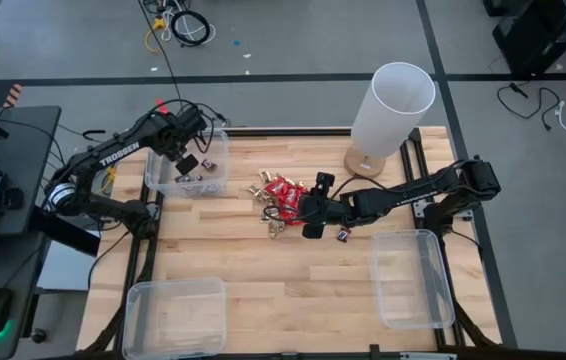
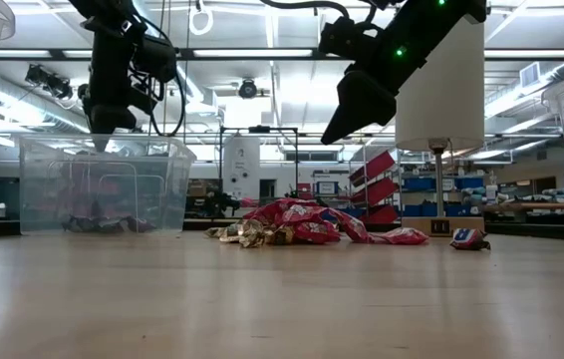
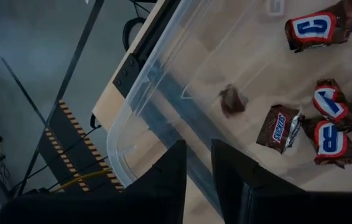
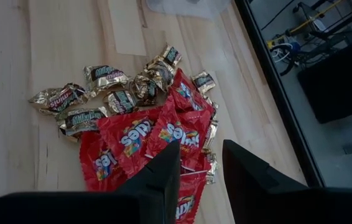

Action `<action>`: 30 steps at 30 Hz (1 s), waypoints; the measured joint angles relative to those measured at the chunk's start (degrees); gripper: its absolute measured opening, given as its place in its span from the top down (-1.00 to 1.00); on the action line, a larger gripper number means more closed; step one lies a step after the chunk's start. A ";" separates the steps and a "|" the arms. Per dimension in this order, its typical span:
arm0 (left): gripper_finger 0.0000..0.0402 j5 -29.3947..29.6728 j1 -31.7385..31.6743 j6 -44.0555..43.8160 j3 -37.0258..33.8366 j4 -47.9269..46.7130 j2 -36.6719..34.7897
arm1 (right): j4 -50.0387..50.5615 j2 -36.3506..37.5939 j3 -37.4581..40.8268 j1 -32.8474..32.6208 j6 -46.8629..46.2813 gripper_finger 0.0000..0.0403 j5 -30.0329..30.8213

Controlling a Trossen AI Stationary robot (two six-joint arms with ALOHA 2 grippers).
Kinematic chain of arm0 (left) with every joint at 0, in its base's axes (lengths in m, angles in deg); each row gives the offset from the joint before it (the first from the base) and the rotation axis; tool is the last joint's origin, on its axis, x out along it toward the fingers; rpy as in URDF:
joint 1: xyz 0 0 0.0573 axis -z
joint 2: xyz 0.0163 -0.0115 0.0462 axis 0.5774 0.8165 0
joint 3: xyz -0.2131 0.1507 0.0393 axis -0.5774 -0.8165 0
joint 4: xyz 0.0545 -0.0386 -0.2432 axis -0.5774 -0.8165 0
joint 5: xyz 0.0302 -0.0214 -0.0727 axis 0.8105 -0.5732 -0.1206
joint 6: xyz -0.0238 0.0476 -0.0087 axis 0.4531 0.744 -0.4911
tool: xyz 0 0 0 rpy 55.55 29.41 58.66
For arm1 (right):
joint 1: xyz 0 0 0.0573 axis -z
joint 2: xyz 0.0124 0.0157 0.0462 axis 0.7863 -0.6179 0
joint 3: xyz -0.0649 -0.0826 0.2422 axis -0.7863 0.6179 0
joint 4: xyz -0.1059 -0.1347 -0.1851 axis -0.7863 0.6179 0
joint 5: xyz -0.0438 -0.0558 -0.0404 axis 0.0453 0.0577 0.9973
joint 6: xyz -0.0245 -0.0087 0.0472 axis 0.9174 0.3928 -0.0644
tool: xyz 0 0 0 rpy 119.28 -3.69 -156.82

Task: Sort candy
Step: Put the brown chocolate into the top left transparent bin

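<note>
A pile of candy (image 1: 283,200) lies mid-table: red packets (image 4: 138,137) with gold-foil pieces (image 4: 104,78) at its edge. One dark mini bar (image 1: 343,236) lies apart, to the pile's right. My right gripper (image 4: 201,174) hangs open above the pile's red packets, well clear of them in the low view (image 2: 334,130). My left gripper (image 3: 198,168) is open over the far-left clear bin (image 1: 163,178), with nothing between its fingers. Several dark mini bars (image 3: 278,127) lie on the bin's floor. A small blurred dark piece (image 3: 232,99) shows beyond the fingers, inside the bin.
A tall white cylinder (image 1: 388,110) on a round wooden base stands at the far side, right of the pile. Two more clear bins sit at the near left (image 1: 173,315) and near right (image 1: 408,275). Bare wood lies between them.
</note>
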 joint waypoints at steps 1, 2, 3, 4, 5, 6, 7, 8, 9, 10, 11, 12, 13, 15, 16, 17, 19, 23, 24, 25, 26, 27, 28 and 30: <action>0.61 0.00 0.00 0.00 0.00 0.00 0.00 | 0.00 0.00 0.00 0.00 0.00 0.47 0.00; 0.61 0.00 0.00 -0.01 0.00 0.00 0.00 | 0.00 0.00 0.00 0.00 0.00 0.47 0.00; 0.61 -0.02 0.00 -0.22 0.00 0.00 0.00 | 0.00 0.00 0.00 0.00 0.00 0.47 0.00; 0.61 -0.02 0.00 -0.34 0.00 0.00 0.00 | 0.00 0.00 0.00 0.00 0.00 0.47 0.00; 0.61 -0.02 0.00 -0.41 0.00 0.00 0.00 | 0.00 0.00 0.00 0.00 0.00 0.47 0.00; 0.61 -0.02 0.00 -0.42 0.00 0.00 0.00 | 0.00 0.00 0.00 0.00 0.00 0.47 0.00; 0.61 -0.02 0.00 -0.42 0.00 0.01 0.00 | 0.00 0.00 0.00 0.00 0.00 0.47 0.00; 0.61 -0.02 0.00 -0.42 0.00 0.04 0.00 | 0.00 0.00 0.00 0.00 0.00 0.47 0.00; 0.61 -0.04 0.00 -0.47 0.00 0.09 0.00 | 0.00 0.00 0.00 0.00 0.00 0.47 0.00; 0.61 -0.05 0.00 -0.59 0.00 0.14 0.00 | 0.00 0.00 0.00 0.00 0.00 0.47 0.00; 0.61 -0.07 0.00 -0.61 0.00 0.18 0.00 | 0.00 0.00 0.00 0.00 0.00 0.47 0.00; 0.61 -0.07 0.00 -0.61 0.00 0.28 0.00 | 0.00 0.00 0.00 0.00 0.00 0.47 0.00; 0.61 -0.07 0.00 -0.61 0.00 0.33 0.00 | 0.01 0.00 0.00 0.00 0.03 0.47 0.00; 0.61 -0.09 0.02 -0.37 0.00 0.33 0.00 | 0.13 0.00 0.00 -0.01 0.45 0.47 0.00; 0.61 -0.10 0.04 -0.07 0.00 0.32 -0.01 | 0.13 0.04 0.01 -0.10 0.69 0.47 0.00; 0.61 -0.23 0.24 0.39 0.00 0.30 -0.13 | 0.22 0.37 0.04 -0.11 0.99 0.47 -0.05; 0.61 -0.83 0.83 0.70 0.00 0.39 -0.86 | 0.00 1.19 0.04 -0.17 1.19 0.47 -0.09; 0.61 -3.52 3.08 0.79 0.00 3.86 -4.02 | 0.02 3.67 0.04 -0.15 1.58 0.47 -0.09; 0.61 -4.35 3.77 0.88 0.00 4.98 -5.21 | 0.02 4.33 0.04 -0.15 1.64 0.47 -0.09; 0.61 -4.71 4.64 1.02 0.00 6.11 -6.49 | -0.07 4.91 0.04 -0.15 1.64 0.47 -0.09; 0.61 -4.83 5.51 1.13 0.00 7.43 -7.73 | -0.27 5.43 0.04 -0.15 1.64 0.47 -0.39; 0.61 -5.22 6.53 1.29 0.00 8.58 -8.97 | -0.55 6.00 0.04 -0.15 1.64 0.47 -1.42; 0.61 -5.79 7.64 1.72 0.00 9.53 -10.17 | -0.93 6.45 0.04 -0.15 1.65 0.47 -2.64; 0.61 -7.91 10.13 2.81 0.00 11.92 -12.43 | -2.08 7.18 0.04 -0.15 1.60 0.47 -4.96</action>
